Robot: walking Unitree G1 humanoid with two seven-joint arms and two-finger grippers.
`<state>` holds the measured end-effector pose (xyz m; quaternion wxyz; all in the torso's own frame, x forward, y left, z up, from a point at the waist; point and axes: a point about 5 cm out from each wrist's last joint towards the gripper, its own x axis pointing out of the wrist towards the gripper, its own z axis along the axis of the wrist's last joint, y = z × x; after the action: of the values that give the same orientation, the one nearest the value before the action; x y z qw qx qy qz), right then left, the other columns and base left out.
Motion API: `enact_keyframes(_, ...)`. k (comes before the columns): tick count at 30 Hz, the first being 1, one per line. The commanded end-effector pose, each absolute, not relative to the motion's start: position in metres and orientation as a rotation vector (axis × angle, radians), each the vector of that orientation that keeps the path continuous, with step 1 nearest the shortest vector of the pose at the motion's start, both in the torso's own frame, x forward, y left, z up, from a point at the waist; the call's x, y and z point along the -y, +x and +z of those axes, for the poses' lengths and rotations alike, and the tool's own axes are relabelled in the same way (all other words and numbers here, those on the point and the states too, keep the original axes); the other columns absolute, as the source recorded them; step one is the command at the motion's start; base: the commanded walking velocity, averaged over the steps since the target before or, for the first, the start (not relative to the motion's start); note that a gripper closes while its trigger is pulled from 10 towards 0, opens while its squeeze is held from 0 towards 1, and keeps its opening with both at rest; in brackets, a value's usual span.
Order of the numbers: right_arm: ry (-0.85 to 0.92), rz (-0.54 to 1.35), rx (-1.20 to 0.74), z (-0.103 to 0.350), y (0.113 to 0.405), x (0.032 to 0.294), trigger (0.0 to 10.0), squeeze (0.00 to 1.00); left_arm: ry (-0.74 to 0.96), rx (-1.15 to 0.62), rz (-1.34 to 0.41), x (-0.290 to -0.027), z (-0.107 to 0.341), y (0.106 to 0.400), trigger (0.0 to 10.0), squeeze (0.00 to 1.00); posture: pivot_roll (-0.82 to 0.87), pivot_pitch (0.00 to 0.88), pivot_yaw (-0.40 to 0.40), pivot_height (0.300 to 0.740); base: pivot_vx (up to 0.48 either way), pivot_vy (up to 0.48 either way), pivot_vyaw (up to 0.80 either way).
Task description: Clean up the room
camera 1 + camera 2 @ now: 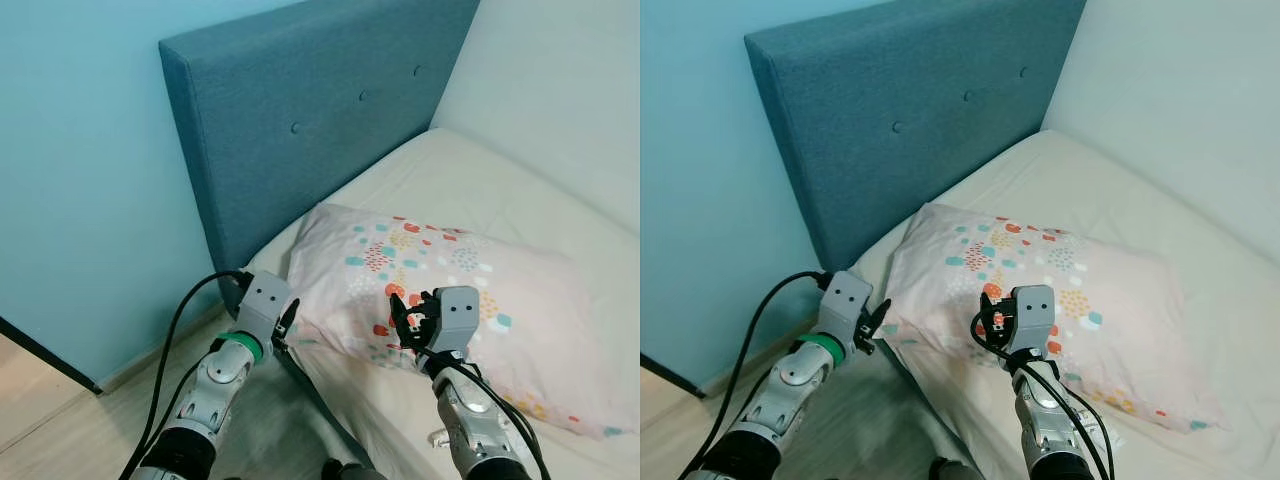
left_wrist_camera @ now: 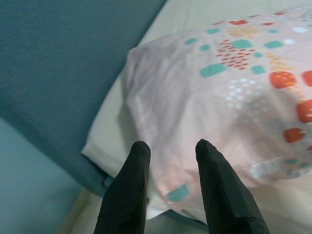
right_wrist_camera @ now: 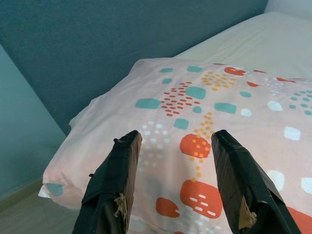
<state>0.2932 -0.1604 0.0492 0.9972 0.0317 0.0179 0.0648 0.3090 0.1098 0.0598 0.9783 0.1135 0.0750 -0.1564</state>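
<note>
A pale pink pillow (image 1: 440,300) with teal, orange and red patches lies on the cream bed (image 1: 480,180), its long side running from about 9 o'clock toward 4 o'clock in the head views, its near-left corner close to the mattress edge. The blue padded headboard (image 1: 320,110) stands behind it at 11 o'clock, against a light blue wall (image 1: 80,180).

The left pincer (image 2: 168,146) sits just off the pillow's left corner at 8 o'clock, its two black fingers parted and released, with nothing between them. The right pincer (image 3: 173,139) hovers above the pillow's near edge at 6 o'clock, fingers spread wide, also released, the patterned fabric showing between them. A black cable (image 1: 175,330) loops from the left wrist down toward the wooden floor (image 1: 60,420).
</note>
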Motion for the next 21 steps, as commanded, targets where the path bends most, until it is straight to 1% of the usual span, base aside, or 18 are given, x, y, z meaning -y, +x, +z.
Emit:
enact_keyframes(1,0.065,0.123,-0.049,0.0445,0.2886,0.1618,10.0,0.0,0.225,-0.173,-0.314,-0.11,0.0536,0.306,10.0,0.0,-0.01,0.079,-0.003,0.74,0.0,0.0,0.0)
enact_keyframes(9,0.071,0.13,-0.05,0.0461,0.2917,0.16,10.0,0.0,0.195,-0.179,-0.297,-0.1114,0.053,0.305,10.0,0.0,0.0,0.084,-0.007,0.74,0.0,0.0,0.0)
enact_keyframes(21,0.099,0.122,-0.06,0.0444,0.2898,0.1603,10.0,0.0,0.2,-0.179,-0.292,-0.1112,0.054,0.3065,10.0,0.0,0.0,0.094,-0.003,0.74,0.0,0.0,-0.77)
